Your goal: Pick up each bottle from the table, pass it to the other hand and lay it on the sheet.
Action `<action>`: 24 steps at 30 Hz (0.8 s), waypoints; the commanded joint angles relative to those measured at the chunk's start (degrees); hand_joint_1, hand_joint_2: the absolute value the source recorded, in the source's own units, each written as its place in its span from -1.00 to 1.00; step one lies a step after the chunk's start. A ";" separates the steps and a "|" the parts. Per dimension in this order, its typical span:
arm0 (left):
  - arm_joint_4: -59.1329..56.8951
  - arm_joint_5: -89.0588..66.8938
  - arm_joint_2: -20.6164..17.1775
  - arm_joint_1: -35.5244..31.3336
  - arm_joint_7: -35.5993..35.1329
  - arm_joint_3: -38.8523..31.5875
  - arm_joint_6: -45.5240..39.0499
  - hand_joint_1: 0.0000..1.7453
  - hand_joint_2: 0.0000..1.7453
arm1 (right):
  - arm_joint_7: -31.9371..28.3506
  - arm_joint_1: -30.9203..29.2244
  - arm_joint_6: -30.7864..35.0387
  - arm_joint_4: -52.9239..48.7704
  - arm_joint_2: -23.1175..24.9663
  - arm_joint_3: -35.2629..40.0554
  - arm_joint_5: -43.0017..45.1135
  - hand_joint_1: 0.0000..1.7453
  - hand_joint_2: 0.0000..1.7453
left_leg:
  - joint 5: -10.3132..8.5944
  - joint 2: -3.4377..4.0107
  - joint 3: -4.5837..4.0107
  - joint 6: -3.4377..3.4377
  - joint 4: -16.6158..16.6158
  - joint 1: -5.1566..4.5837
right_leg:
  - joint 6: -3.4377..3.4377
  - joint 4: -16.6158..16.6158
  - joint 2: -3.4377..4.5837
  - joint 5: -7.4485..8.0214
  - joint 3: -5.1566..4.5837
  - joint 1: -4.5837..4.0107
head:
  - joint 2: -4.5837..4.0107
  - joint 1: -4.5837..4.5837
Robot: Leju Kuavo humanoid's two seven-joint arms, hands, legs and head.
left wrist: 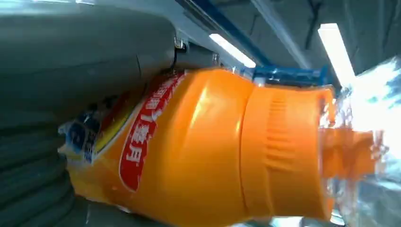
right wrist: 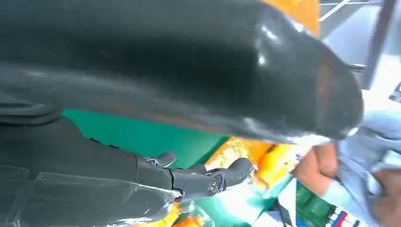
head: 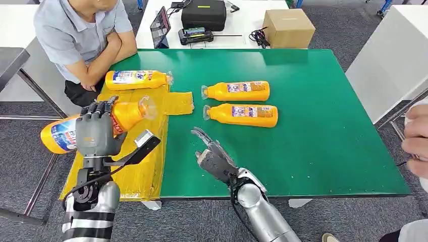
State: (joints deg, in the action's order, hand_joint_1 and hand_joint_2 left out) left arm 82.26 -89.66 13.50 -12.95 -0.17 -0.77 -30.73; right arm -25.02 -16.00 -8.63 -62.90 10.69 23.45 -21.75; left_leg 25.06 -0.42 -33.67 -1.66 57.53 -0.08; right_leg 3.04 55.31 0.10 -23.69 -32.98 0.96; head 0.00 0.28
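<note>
Left hand [head: 96, 133] fingers wrapped round bottle [head: 126, 115], label partly hidden | right hand [head: 214, 156] fingers spread, empty

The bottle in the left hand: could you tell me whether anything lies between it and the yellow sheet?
Nothing visible does. The left hand holds the bottle over the yellow sheet; another bottle lies at the sheet's far edge.

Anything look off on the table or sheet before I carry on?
Nothing spilled or damaged. The yellow sheet overhangs the near edge of the green table, with a loose flap toward the two waiting bottles. The left hand holds a bottle partly past the table's left edge; the right hand is empty.
</note>
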 commanded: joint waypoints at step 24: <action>-46.02 -0.13 -8.22 -12.69 4.41 3.74 5.88 -1.00 1.00 | -2.63 -1.07 -0.91 5.19 -1.76 -0.35 2.41 -1.00 -1.00 | 0.06 0.13 0.13 0.11 -0.03 0.07 | -0.13 -0.03 0.05 -0.04 0.14 -0.08 | 0.00 -0.02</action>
State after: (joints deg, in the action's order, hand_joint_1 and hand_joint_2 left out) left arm 48.15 -89.83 7.19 -21.46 4.98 3.13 -26.47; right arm -27.23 -14.42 -9.68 -62.49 10.12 22.95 -19.52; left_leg 25.06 -0.40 -33.79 -1.66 57.53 -0.08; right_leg 3.04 55.33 0.10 -23.69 -33.08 0.96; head 0.00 0.26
